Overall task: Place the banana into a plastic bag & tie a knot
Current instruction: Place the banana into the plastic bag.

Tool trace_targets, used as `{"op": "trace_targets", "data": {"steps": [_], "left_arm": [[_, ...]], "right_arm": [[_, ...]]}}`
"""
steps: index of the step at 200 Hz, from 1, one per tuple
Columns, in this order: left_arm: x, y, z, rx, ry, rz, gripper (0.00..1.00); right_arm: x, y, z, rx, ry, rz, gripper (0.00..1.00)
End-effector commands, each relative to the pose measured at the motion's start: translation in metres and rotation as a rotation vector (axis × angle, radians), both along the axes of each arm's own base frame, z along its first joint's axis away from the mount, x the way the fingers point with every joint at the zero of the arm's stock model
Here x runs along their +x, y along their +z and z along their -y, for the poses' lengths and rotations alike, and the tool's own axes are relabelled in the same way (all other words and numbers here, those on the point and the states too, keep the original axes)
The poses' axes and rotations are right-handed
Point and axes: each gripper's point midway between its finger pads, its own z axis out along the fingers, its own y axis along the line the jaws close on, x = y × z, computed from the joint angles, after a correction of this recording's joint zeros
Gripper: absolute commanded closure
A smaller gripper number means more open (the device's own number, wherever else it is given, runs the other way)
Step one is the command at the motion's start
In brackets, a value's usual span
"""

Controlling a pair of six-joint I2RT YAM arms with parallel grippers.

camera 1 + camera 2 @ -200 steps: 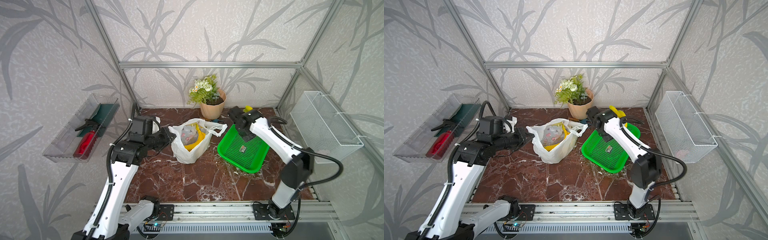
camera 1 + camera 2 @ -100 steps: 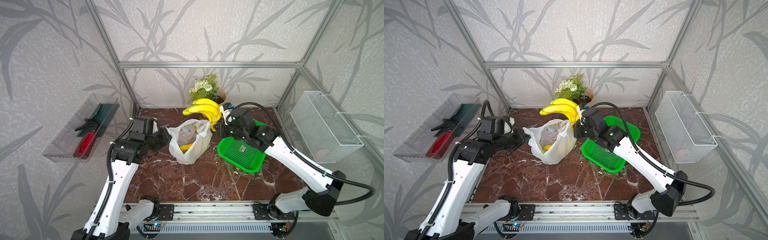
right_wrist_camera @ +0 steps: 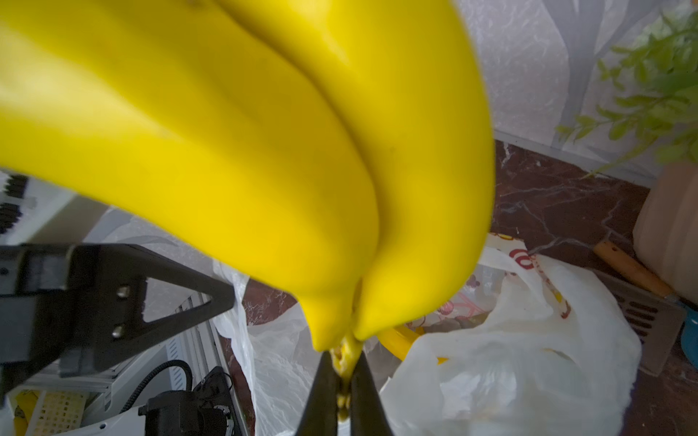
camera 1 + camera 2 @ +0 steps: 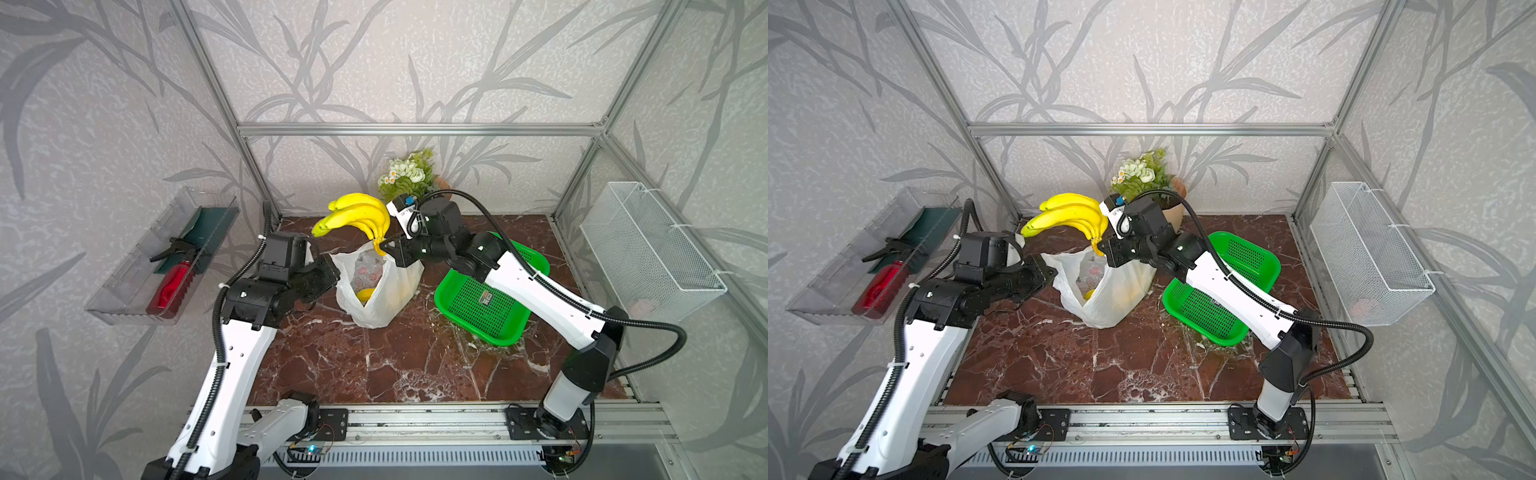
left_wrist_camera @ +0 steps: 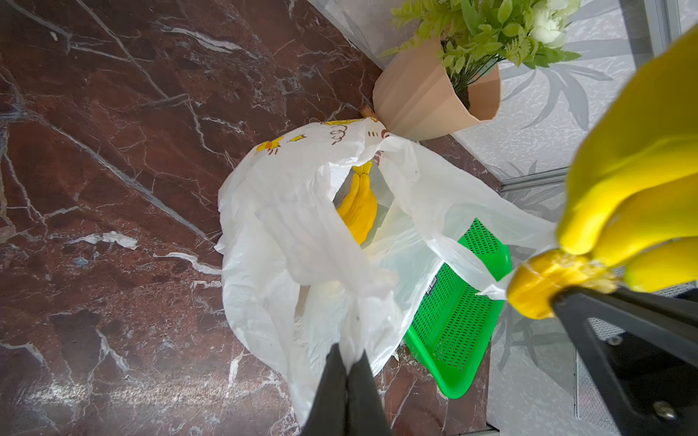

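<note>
Banana (image 4: 355, 216): a bright yellow bunch of several fingers, smooth and unmarked, held in the air over the mouth of the bag (image 4: 380, 299). The stem end is down and the tips fan up and away.
Right gripper (image 3: 343, 381): clamped on the bunch's stem, jaws almost together (the right wrist view shows the stub pinched between them).
Bag look: white, thin and crinkly, with yellow and pink prints. It stands on the tabletop (image 4: 374, 365) just beside the green basket (image 4: 490, 307), mouth up and gaping.
Left gripper (image 5: 348, 364): pinched tight on a fold of the bag's rim, which I judge is keeping the mouth open.
Inside: a second bunch (image 5: 359, 211) lies low in the bag.
Done: the banana is off the tabletop and over the opening, and the bag is held open.
Left to do: lower the banana in, let go, then gather both handles and tie the knot. I see no knot yet.
Handle strip (image 5: 464, 260): it reaches towards the held stem, but I cannot tell whether it touches.
Risk: the bunch looks wide for the opening and may snag the rim.
</note>
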Motion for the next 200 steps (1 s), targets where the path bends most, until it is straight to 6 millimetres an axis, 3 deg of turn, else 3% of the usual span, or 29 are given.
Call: {"op": "trace_targets", "data": {"steps": [1, 56, 78, 98, 146, 149, 200], "left_arm": [[-0.007, -0.005, -0.005, 0.011, 0.024, -0.008, 1.00], [-0.005, -0.005, -0.004, -0.012, 0.045, -0.009, 1.00], [-0.004, -0.006, -0.006, -0.012, 0.053, -0.009, 1.00], [-0.004, -0.004, -0.008, 0.001, 0.062, -0.006, 1.00], [0.000, -0.007, -0.008, 0.000, 0.072, -0.015, 1.00], [0.001, -0.008, -0.008, 0.001, 0.072, -0.018, 1.00], [0.001, -0.013, -0.003, -0.024, 0.066, -0.043, 1.00]], "right_arm": [[0.004, 0.004, -0.010, 0.038, 0.013, -0.022, 1.00], [0.014, -0.056, -0.035, 0.012, 0.042, -0.093, 1.00], [0.016, -0.082, -0.036, -0.043, 0.044, -0.112, 1.00], [0.018, -0.107, -0.020, -0.072, 0.014, -0.147, 1.00], [0.011, -0.144, 0.035, -0.136, -0.025, -0.192, 1.00], [0.009, -0.134, 0.039, -0.125, -0.025, -0.176, 1.00], [0.002, -0.129, 0.066, -0.131, -0.065, -0.182, 1.00]]}}
